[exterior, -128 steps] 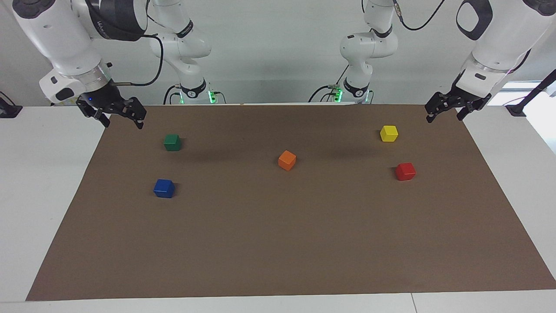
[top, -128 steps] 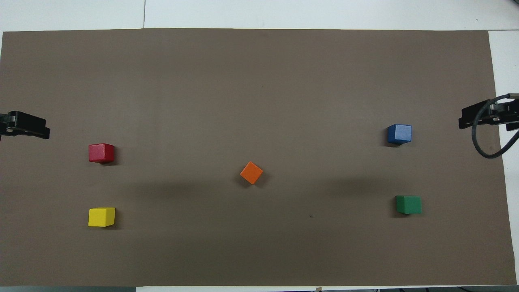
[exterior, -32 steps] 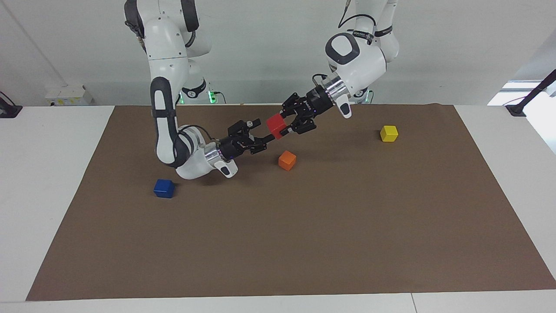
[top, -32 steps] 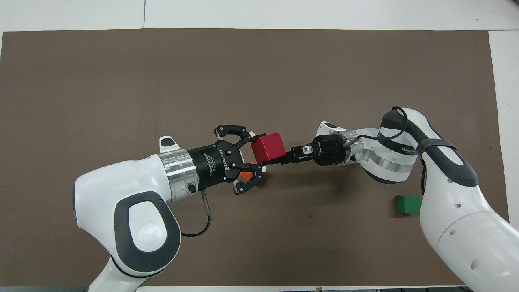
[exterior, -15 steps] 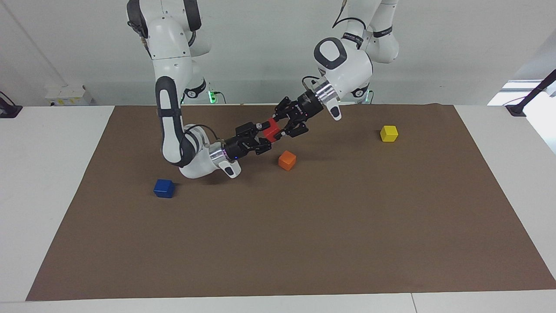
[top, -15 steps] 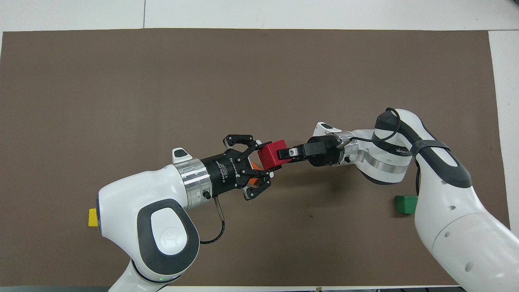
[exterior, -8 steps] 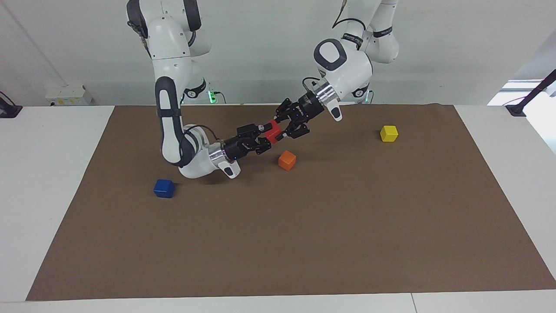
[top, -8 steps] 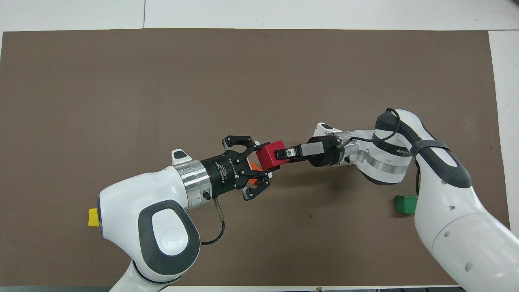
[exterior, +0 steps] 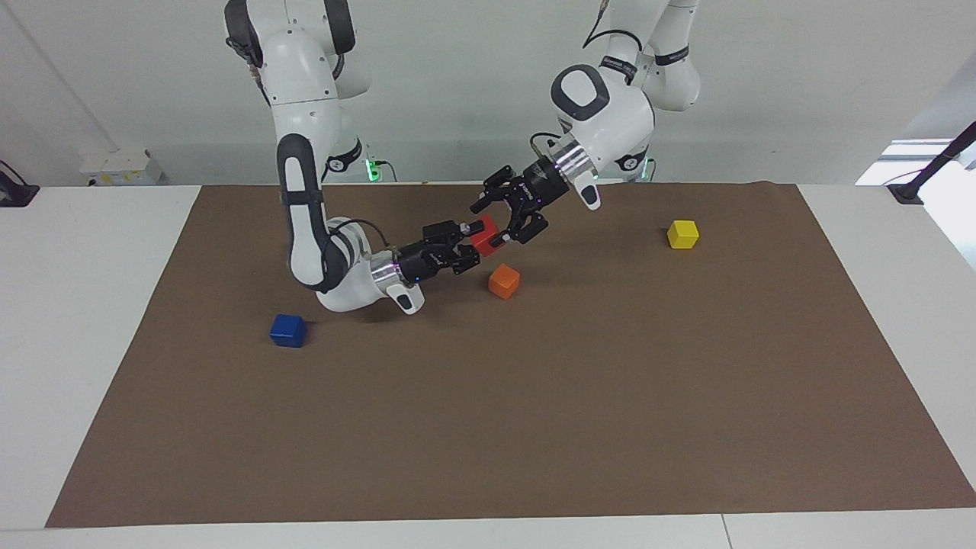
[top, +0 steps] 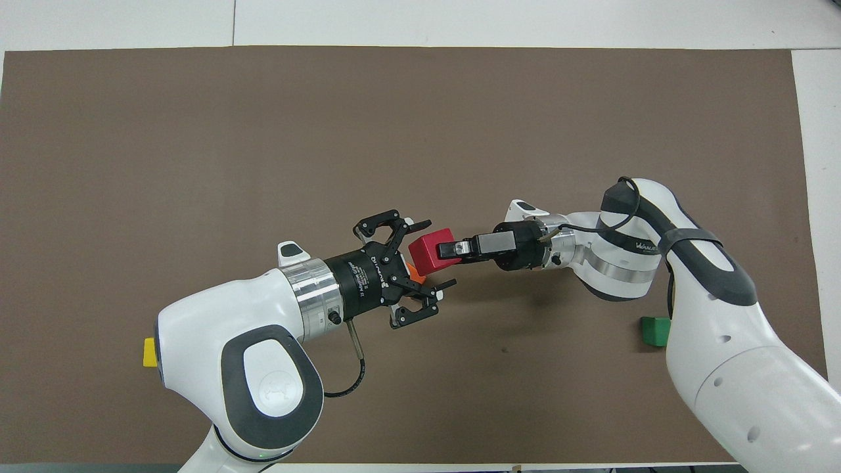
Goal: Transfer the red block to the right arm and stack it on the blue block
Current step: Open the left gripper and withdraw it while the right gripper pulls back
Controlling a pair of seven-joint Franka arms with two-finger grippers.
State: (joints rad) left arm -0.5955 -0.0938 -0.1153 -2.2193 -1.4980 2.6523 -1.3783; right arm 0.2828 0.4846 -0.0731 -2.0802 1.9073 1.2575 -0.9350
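Holding the red block mid-air over the brown mat, right gripper is pinched on it; left gripper sits just beside it with fingers spread wide, no grip. Block hangs above the orange block, mid-table. Blue block lies toward the right arm's end of the table, farther from the robots than the orange one, close under the right arm's elbow. Judgement: handover looks done; next move is a short swing back toward that end, then down onto blue
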